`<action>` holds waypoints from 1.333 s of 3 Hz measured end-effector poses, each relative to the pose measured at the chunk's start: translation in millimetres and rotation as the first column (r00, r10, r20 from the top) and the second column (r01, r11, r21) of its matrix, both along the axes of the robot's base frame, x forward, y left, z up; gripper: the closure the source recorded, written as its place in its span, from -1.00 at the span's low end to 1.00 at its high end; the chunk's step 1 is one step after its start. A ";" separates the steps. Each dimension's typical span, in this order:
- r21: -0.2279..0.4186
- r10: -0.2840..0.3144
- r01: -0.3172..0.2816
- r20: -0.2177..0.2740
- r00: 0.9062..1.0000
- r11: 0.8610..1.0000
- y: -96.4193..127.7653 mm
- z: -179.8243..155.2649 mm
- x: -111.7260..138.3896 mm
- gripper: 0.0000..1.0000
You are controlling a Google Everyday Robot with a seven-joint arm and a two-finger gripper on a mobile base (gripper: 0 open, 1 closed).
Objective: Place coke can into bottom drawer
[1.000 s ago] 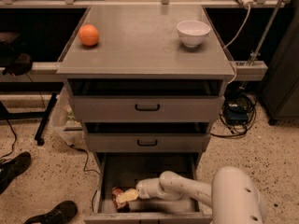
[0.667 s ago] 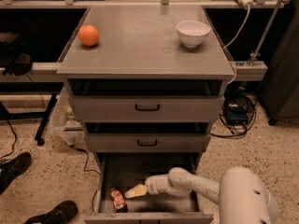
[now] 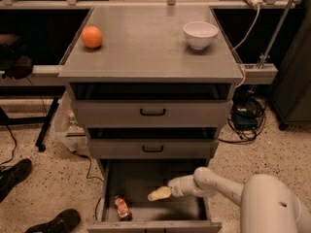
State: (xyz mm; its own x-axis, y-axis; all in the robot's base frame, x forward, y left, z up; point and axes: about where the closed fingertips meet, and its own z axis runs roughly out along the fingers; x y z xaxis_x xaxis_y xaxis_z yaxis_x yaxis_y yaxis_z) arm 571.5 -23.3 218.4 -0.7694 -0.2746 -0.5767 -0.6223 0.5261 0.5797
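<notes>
Gripper point(image 3: 159, 193): inside the bottom drawer point(image 3: 141, 178), low over its floor near the middle, pointing left. Nothing in it. Open or closed: cannot tell.
Coke can point(image 3: 122, 208): on the bottom drawer floor, front-left area, looks to be lying on its side. It is clear of the gripper, to its left and nearer the front edge.
Bottom drawer: pulled out.
Arm point(image 3: 218, 186): comes in over the drawer's right side.
Upper drawers point(image 3: 152, 112): two, with black handles.
Cabinet top point(image 3: 146, 52): orange point(image 3: 92, 37) at left, white bowl point(image 3: 200, 34) at right, well apart.
</notes>
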 end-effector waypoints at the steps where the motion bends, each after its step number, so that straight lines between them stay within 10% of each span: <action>1: -0.011 -0.021 0.021 0.001 1.000 1.000 -40.4 26.0 -12.6 -1.00; 4: -0.093 -0.095 0.094 -0.003 0.995 0.991 -140.5 115.1 -81.4 -1.00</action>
State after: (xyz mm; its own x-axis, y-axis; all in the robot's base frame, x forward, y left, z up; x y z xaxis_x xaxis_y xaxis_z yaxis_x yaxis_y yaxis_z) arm 490.1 -163.8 333.4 -0.7985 -0.2527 -0.5464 -0.5632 0.6341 0.5298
